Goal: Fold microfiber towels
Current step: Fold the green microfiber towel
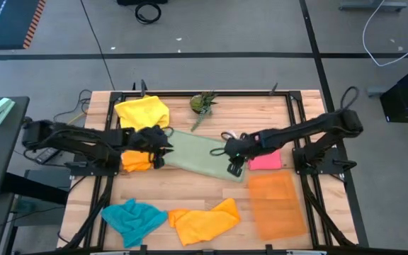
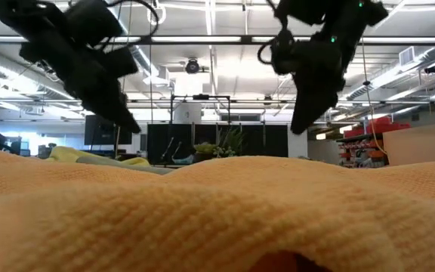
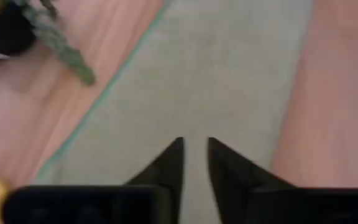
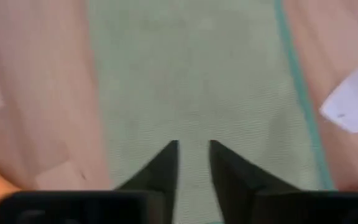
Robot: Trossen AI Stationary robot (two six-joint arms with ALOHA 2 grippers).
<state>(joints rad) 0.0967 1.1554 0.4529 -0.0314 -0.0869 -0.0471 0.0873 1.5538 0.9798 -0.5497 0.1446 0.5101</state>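
A pale green towel (image 1: 197, 154) lies as a long folded strip on the table's middle, slanting from far left to near right; it also fills the left wrist view (image 3: 216, 81) and the right wrist view (image 4: 197, 81). My left gripper (image 1: 161, 145) hovers over its left end and my right gripper (image 1: 230, 161) over its right end. Both are raised above the table in the low view, the left gripper (image 2: 129, 123) and the right gripper (image 2: 299, 125). Each shows a narrow gap between its fingertips, with nothing between them (image 3: 195, 146) (image 4: 193, 149).
A yellow towel (image 1: 142, 111) lies at the far left and an orange one (image 1: 136, 161) below my left gripper. A pink one (image 1: 266, 161) lies right of centre. A teal one (image 1: 133, 218) and an orange one (image 1: 204, 219) lie near the front. An orange mat (image 1: 276, 205) and a plant (image 1: 202, 105) are also there.
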